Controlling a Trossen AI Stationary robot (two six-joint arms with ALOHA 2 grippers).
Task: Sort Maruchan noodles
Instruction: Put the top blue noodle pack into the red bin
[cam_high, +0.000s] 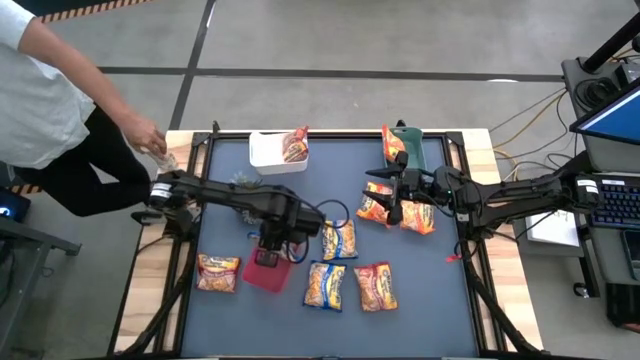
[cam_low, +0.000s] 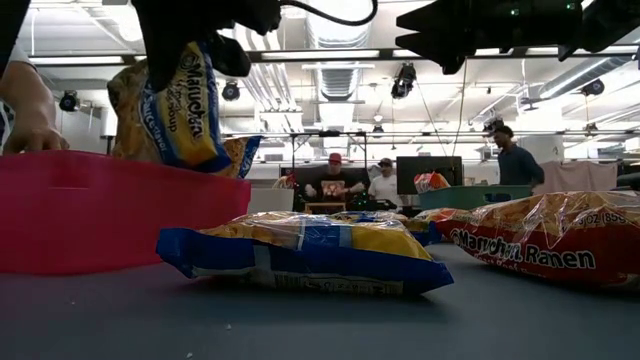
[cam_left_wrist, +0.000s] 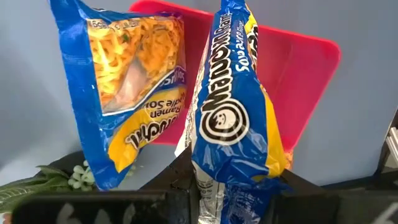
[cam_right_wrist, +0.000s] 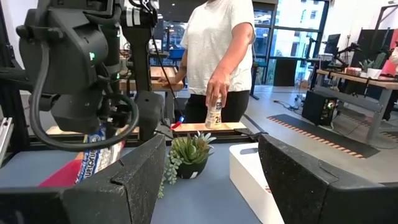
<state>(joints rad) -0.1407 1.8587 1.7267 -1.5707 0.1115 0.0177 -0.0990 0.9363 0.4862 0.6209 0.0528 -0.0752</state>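
The left gripper (cam_left_wrist: 205, 193) pinches one blue-trimmed Maruchan packet (cam_left_wrist: 233, 112) over the red tray (cam_left_wrist: 305, 81), lower centre of the high view — lower first, then release. The right gripper (cam_right_wrist: 211, 180) hangs wide, empty, centre-right.

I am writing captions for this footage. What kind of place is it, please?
Probably a robotics lab or open workshop: bare ceiling ducts overhead, people at desks with monitors behind the table, and a laptop with cables beside it.
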